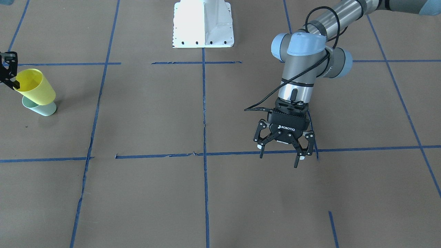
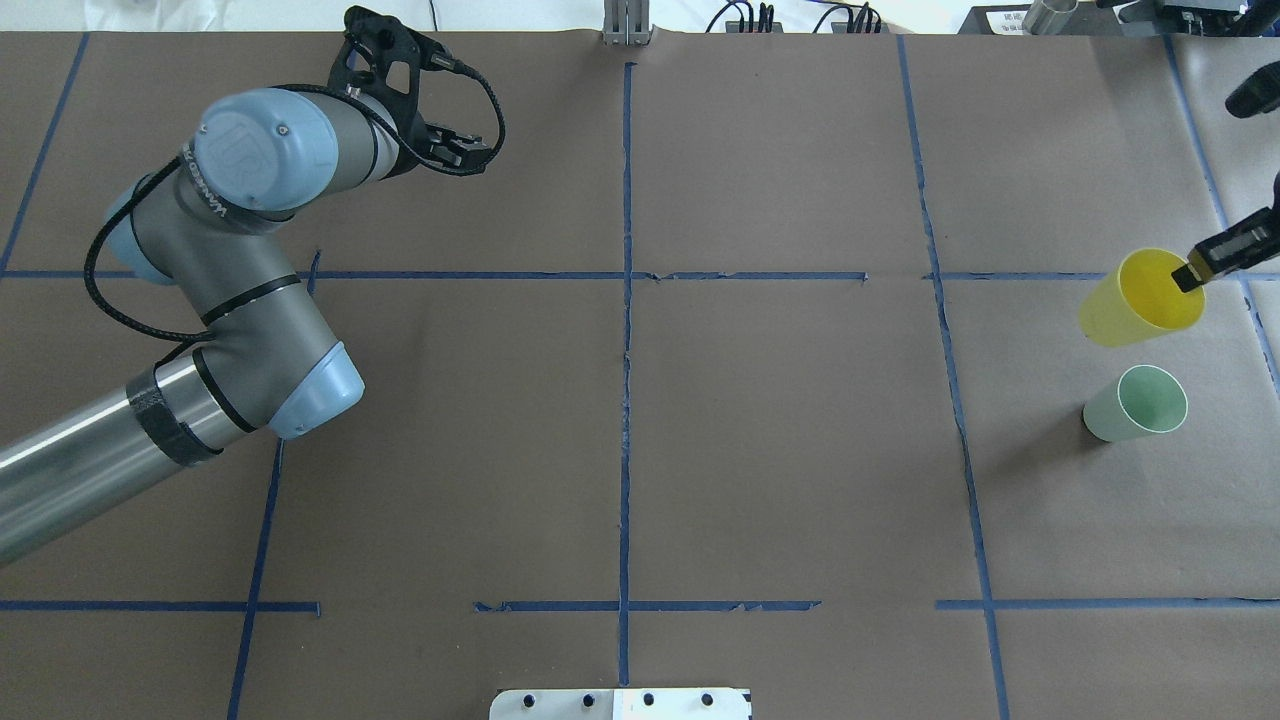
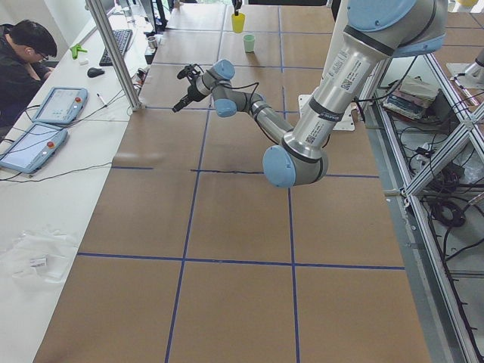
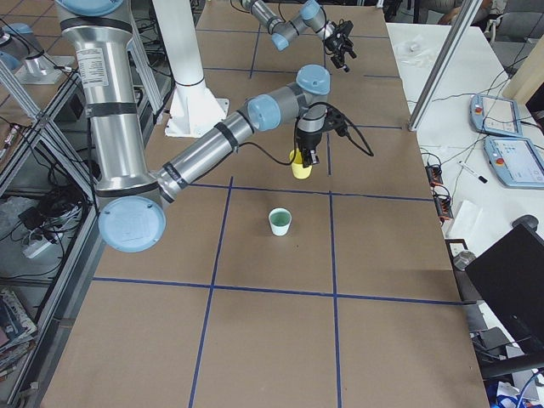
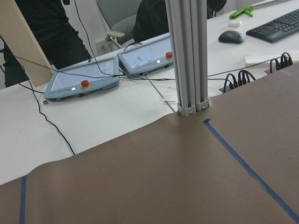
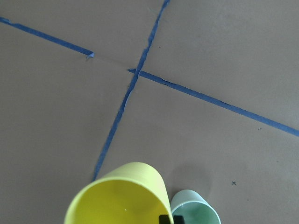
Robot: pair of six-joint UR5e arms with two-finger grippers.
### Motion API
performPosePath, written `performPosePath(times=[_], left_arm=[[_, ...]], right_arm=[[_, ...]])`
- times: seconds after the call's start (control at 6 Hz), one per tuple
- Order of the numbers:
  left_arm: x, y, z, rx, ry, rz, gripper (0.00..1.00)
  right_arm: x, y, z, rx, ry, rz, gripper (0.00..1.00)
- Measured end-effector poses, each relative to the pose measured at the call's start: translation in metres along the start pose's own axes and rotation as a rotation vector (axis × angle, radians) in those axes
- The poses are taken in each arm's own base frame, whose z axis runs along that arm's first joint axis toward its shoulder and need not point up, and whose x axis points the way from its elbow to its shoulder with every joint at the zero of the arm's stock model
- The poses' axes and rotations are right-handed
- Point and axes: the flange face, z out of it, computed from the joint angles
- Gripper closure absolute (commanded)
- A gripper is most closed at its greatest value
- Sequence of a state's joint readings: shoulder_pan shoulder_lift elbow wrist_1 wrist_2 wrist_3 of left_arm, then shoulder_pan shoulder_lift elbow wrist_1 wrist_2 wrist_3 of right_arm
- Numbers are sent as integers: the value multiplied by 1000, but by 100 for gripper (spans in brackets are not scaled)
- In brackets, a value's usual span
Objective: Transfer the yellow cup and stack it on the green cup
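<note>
transfer is in hand — right tool (image 2: pixel 1192 276) is clamping the yellow cup (image 2: pixel 1135 305) by its rim, holding it tilted near the green cup (image 2: pixel 1135 403) at the overhead view's right edge. next move is calling for centring over the green mouth, then lowering. left tool (image 1: pixel 280 155) is hanging spread apart.

Two steep views face each other across the bench (image 2: pixel 700 450), two more look along it from either end, and the right wrist camera hangs close above the yellow cup (image 6: pixel 121 196), shared with the overhead.

yellow cup (image 2: pixel 1140 300): 1 | green cup (image 2: pixel 1135 404): 1 | robot arms (image 2: pixel 240 290) (image 4: pixel 212 140): 2 | tablets (image 5: pixel 81 84) (image 5: pixel 145 58): 2 | keyboard (image 5: pixel 275 23): 1 | mouse (image 5: pixel 230 36): 1
</note>
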State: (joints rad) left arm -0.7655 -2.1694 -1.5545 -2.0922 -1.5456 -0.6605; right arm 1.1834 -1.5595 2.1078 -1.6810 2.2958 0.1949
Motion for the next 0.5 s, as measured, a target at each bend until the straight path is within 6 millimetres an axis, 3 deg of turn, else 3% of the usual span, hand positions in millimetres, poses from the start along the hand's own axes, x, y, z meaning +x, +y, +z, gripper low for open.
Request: performPosePath(times=[0.17, 0.5], left_arm=[[-7, 1, -2, -78, 33, -29, 0], [-9, 8, -1, -135, 54, -91, 0]], right_arm=[[22, 24, 19, -3, -1, -7, 100], [55, 45, 51, -34, -1, 5, 100]])
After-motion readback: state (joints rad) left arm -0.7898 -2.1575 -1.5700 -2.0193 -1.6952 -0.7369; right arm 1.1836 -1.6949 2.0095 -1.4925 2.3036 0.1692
